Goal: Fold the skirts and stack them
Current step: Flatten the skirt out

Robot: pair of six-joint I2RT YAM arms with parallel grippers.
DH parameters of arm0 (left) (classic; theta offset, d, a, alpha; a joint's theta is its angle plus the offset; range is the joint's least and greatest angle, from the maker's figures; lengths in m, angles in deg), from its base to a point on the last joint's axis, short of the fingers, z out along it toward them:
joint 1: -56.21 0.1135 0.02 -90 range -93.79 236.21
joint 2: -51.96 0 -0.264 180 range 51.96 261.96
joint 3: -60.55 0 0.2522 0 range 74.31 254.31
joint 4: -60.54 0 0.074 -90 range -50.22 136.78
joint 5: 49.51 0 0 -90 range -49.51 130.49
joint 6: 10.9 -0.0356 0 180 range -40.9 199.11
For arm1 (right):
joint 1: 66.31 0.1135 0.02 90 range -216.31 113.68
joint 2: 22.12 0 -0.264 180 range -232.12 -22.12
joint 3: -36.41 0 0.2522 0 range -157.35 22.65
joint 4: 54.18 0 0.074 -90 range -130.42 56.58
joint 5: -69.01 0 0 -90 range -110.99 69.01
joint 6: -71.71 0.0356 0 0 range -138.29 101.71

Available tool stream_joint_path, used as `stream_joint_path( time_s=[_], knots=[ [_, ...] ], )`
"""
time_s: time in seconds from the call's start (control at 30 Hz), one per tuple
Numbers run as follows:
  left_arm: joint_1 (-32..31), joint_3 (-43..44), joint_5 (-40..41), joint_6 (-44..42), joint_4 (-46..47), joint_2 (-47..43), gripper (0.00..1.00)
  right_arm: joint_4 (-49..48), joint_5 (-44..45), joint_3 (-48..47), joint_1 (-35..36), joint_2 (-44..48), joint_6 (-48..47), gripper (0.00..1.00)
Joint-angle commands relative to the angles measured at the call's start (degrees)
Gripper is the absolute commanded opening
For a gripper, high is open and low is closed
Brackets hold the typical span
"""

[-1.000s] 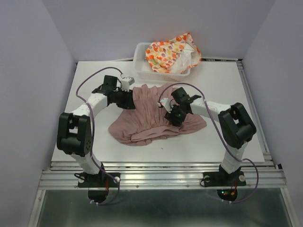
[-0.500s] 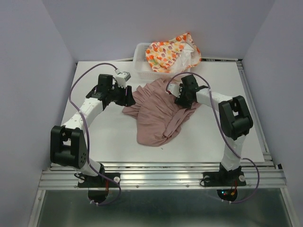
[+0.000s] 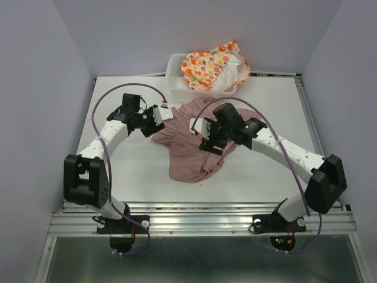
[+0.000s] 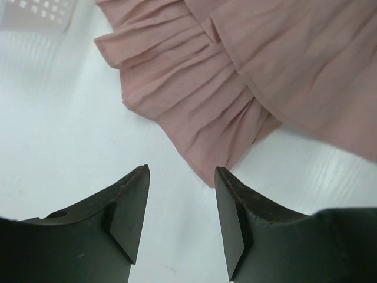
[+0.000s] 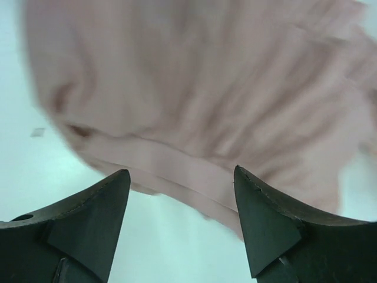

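Lying in a loose heap on the white tabletop (image 3: 118, 177), just on the near side of the white plastic mesh basket (image 3: 175, 88), the dusty pink ruffled fabric skirt (image 3: 191, 156) is not yet folded: its layers overlap unevenly and one lobe trails away from the basket toward the arms. A little closer to the basket, the right gripper (image 3: 206, 141) hovers above the cloth with its claw spread wide and nothing in it; its wrist view is blurred, yet only pink fabric shows below the gap. The left gripper (image 3: 158, 121), near the basket's left front corner, also stands open and empty, a pleated corner of the skirt lying just beyond its fingertips (image 4: 141, 177). This fabric looks light, thin and limp, so it will likely sag, bunch and slide rather than hold a crease; the hem corners or the flat waistband edge seem the best places to pinch, low against the table, taking care not to catch extra layers. Farthest back, the cream fabric skirt with orange, red and yellow print (image 3: 206, 65) sits piled in the basket, spilling over its rim.
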Motion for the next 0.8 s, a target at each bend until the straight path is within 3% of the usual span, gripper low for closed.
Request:
stream_joint_path(
  time_s=[0.0,0.33,0.63,0.77],
  knots=[
    [0.3,-0.5,-0.4,-22.1,-5.9,2.4,0.59,-1.7,-1.0,8.7,6.2,-1.3,5.9,0.75],
    [3.6,-1.2,-6.2,-21.2,-2.5,6.4,0.59,-14.6,2.1,18.9,9.2,-1.4,5.9,0.72],
    [3.7,-3.4,-6.2,-23.7,-1.4,7.5,0.61,-16.6,-1.0,19.7,10.5,-0.5,4.9,0.73],
    [3.8,-3.1,-7.0,-25.2,-2.0,8.2,0.63,-17.4,-0.5,21.0,11.7,-1.1,4.1,0.66]
  ],
)
